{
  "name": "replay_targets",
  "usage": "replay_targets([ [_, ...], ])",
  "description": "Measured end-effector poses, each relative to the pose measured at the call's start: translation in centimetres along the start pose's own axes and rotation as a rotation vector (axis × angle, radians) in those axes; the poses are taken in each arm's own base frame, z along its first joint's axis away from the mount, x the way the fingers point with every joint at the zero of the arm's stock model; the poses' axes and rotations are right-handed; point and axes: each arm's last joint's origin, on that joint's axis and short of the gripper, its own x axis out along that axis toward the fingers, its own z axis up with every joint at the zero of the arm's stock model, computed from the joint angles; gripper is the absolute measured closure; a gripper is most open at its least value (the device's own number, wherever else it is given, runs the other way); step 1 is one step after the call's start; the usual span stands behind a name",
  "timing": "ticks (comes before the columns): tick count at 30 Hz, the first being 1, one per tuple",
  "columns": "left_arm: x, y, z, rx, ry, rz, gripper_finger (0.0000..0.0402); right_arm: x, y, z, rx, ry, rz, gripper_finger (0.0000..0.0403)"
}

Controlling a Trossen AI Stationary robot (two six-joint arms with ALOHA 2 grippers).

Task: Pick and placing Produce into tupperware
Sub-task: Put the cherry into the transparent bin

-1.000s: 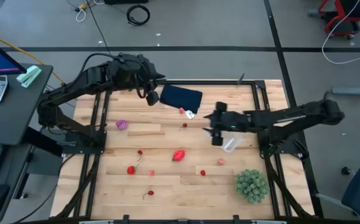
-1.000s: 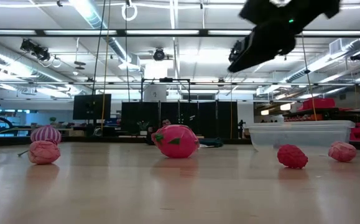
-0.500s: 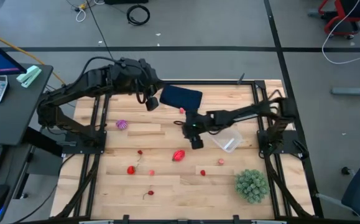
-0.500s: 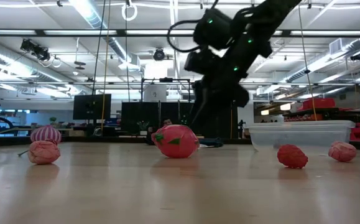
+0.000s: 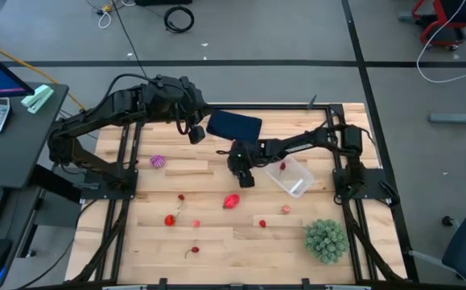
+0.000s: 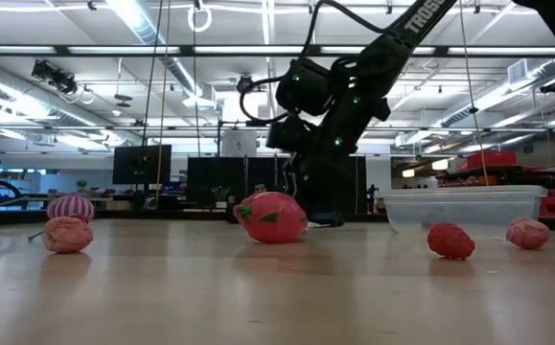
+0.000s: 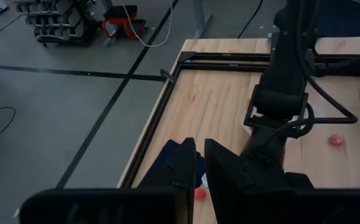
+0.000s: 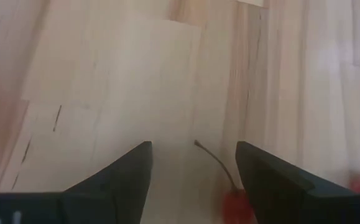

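Note:
The clear tupperware stands right of centre on the wooden table, also in the low view. A small red piece shows inside its rim. Red and pink produce lies scattered on the boards: a big red one, a purple one, and small ones. My right gripper is open, low over the table left of the tupperware. A red cherry with a stem lies on the boards between its fingers. My left gripper hangs high over the table's far side, its fingers nearly together, with nothing between them.
A dark navy folded cloth lies at the far edge, just beyond my right gripper. A bushy green plant stands at the near right corner. A black metal frame borders the table. Bare boards stretch along the near edge.
My right gripper has swung from above the tupperware toward the table's left edge. It has come down close to the boards, tipped more steeply downward, and stayed open. It now stands over the cherry near the cloth.

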Motion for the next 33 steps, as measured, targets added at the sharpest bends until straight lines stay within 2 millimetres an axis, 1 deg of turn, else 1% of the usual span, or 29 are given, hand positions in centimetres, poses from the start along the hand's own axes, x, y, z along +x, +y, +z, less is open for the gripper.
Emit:
replay_targets([
  [6,0.0,0.0,0.0,0.000,0.000,0.000,0.0360,-0.1,-0.8,-0.2,0.020,-0.002,0.005,0.0166],
  [10,0.0,0.0,0.0,-0.001,0.000,0.000,0.0365,0.0,-1.1,-0.5,0.042,-0.006,0.033,0.0197],
  [14,0.0,0.0,0.0,-0.001,0.000,0.000,0.0369,0.4,-1.2,-0.8,0.067,-0.008,0.092,0.0251],
  [17,0.0,0.0,0.0,-0.001,0.000,0.000,0.0369,0.6,-1.1,-0.8,0.065,-0.010,0.097,0.0303],
  [19,0.0,0.0,0.0,-0.001,0.000,0.000,0.0366,0.4,-1.0,-0.7,0.067,-0.013,0.086,0.0341],
  [21,0.0,0.0,0.0,-0.003,0.001,0.000,0.0365,-0.2,-0.8,-0.4,0.078,-0.011,0.050,0.0380],
  [23,0.0,0.0,0.0,-0.015,0.000,0.000,0.0366,-1.5,-0.9,0.0,0.082,-0.002,-0.013,0.0394],
  [25,0.0,0.0,0.0,-0.035,0.000,0.000,0.0370,-3.4,-1.1,1.1,0.089,-0.046,-0.113,0.0390],
  [27,0.0,0.0,0.0,-0.049,0.001,0.000,0.0373,-6.1,-1.0,2.0,0.100,-0.063,-0.200,0.0392],
  [29,0.0,0.0,-0.1,-0.052,0.006,-0.001,0.0377,-8.9,-0.6,2.4,0.118,-0.060,-0.241,0.0398],
  [33,0.0,0.0,-0.3,-0.048,0.027,-0.003,0.0378,-16.1,0.6,2.4,0.218,-0.091,-0.275,0.0396],
])
